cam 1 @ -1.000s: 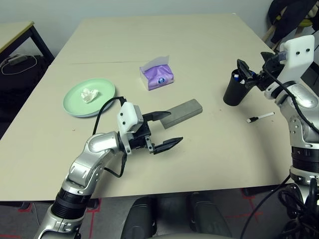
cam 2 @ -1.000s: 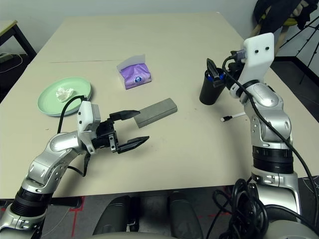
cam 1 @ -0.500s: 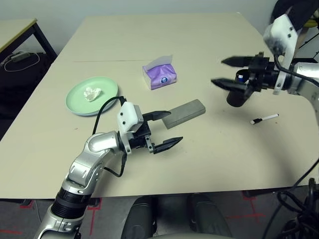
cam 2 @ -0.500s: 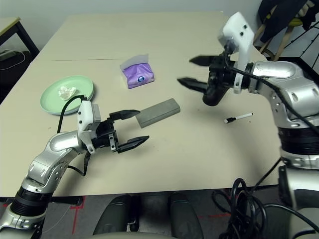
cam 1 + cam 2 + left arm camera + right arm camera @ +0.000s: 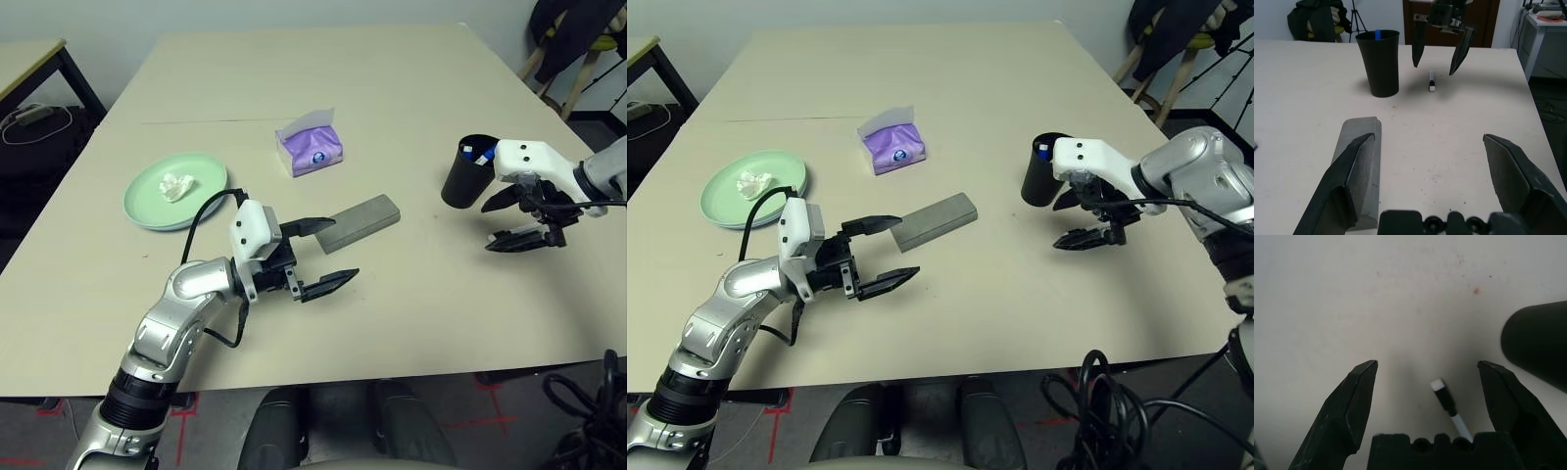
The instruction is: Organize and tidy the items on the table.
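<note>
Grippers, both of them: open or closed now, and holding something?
Left gripper: open, holding nothing.
Right gripper: open, holding nothing, above the white marker.

A smaller beige table (image 5: pixel 27 56) with a black metal leg (image 5: pixel 84 90) stood at ten o'clock in the head view, and a coiled white cable (image 5: pixel 34 125) lay on the dark floor beneath it. At two o'clock a dark garment (image 5: pixel 580 34) hung over pale wooden legs (image 5: pixel 547 70). Red tape marks (image 5: pixel 59 406) crossed the floor at seven o'clock, and black cables (image 5: pixel 1107 411) were heaped at five o'clock. The left wrist view showed a brown door (image 5: pixel 1489 22) and a white cabinet (image 5: pixel 1547 36) at two o'clock
</note>
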Tool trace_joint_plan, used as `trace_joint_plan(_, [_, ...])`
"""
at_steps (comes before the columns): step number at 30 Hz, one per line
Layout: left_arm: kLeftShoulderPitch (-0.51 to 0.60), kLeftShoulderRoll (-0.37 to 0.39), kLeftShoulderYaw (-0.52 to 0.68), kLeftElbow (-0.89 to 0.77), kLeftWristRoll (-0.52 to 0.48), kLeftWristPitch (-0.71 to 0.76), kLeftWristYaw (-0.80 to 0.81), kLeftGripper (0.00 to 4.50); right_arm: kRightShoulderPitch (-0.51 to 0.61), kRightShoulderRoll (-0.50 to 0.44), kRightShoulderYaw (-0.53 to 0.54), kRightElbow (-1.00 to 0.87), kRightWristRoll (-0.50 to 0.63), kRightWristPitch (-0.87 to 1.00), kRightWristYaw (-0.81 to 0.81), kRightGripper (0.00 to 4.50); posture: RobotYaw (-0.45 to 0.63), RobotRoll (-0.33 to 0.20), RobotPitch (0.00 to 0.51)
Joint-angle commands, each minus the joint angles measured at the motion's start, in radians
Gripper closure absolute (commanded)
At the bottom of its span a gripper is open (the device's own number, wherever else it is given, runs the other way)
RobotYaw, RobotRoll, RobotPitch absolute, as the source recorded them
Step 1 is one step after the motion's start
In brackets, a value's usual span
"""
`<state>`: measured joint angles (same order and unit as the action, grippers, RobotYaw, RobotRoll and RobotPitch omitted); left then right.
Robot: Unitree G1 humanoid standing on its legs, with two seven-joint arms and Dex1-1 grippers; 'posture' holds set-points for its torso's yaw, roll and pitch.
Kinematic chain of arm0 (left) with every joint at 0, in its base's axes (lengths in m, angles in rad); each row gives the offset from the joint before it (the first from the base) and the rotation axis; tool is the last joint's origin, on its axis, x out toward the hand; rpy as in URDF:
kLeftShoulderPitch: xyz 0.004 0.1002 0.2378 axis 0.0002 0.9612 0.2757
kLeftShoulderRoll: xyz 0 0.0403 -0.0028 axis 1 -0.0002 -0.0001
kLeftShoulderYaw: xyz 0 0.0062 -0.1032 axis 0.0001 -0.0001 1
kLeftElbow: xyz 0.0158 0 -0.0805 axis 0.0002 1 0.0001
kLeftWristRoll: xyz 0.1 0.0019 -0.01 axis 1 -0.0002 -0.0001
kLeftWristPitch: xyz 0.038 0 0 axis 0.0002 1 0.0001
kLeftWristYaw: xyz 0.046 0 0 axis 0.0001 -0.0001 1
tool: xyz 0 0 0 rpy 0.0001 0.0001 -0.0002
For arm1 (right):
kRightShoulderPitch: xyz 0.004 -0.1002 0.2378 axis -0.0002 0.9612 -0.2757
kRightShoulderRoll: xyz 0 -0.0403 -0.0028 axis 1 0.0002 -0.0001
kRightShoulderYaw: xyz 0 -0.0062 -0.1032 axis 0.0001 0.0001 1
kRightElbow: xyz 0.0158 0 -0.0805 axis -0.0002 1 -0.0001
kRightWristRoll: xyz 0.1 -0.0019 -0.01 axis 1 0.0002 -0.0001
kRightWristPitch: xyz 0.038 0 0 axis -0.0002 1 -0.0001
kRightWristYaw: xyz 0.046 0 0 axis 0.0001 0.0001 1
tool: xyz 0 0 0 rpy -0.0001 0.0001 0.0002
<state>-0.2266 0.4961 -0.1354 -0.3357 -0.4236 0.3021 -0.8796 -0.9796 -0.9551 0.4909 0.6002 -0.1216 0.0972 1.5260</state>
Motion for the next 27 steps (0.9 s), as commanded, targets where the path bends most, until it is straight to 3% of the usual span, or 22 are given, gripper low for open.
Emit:
trace_joint_plan(1, [0.001,0.004,-0.005,-0.002,0.017,-0.002,0.008,0.0,-0.047,0.033,0.045,0.122,-0.11,-0.141,0.011,0.03,0.04,0.0,0.096])
trace_joint_plan(13, [0.016,0.008,-0.002,-0.019,0.015,0.004,0.019,0.0,-0.148,0.104,0.105,0.376,-0.341,-0.455,-0.039,0.03,0.05,0.0,0.108])
trace_joint_plan(27, [-0.005,-0.017,0.025,-0.01,-0.016,0.052,0.072,0.0,-0.167,0.159,0.132,0.476,-0.481,-0.598,-0.125,0.03,0.05,0.0,0.115])
